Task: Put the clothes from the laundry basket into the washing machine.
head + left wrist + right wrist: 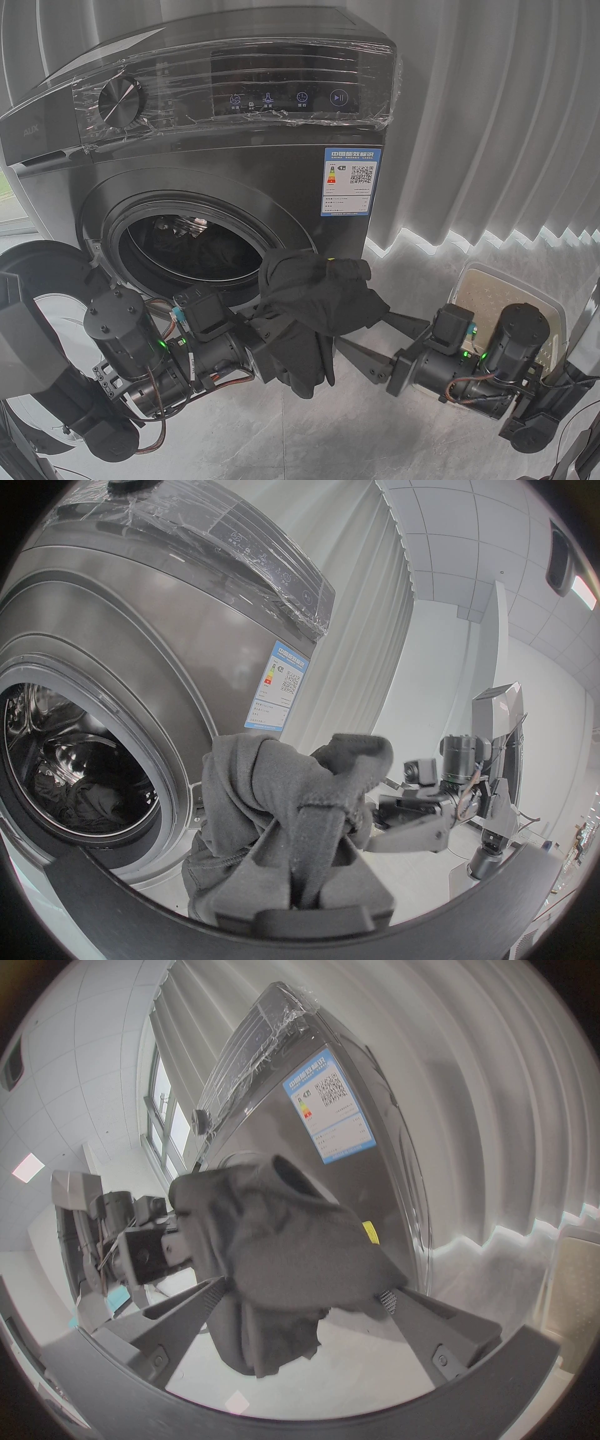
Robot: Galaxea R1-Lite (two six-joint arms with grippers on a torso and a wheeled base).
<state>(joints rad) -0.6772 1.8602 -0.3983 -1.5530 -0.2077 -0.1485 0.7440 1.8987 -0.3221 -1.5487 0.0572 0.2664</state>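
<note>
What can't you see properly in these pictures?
Laundry basket: the right arm covers most of it in the head view, and the picture edge cuts it in the right wrist view.
Clothes in the drum: one dark heap in the left wrist view, too dark to count.
Dark garment: bunched up in every view, so its kind is unclear.

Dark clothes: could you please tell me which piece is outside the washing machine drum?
The dark garment clamped in the left gripper, hanging before the washing machine; the other dark clothes lie inside its drum.
</note>
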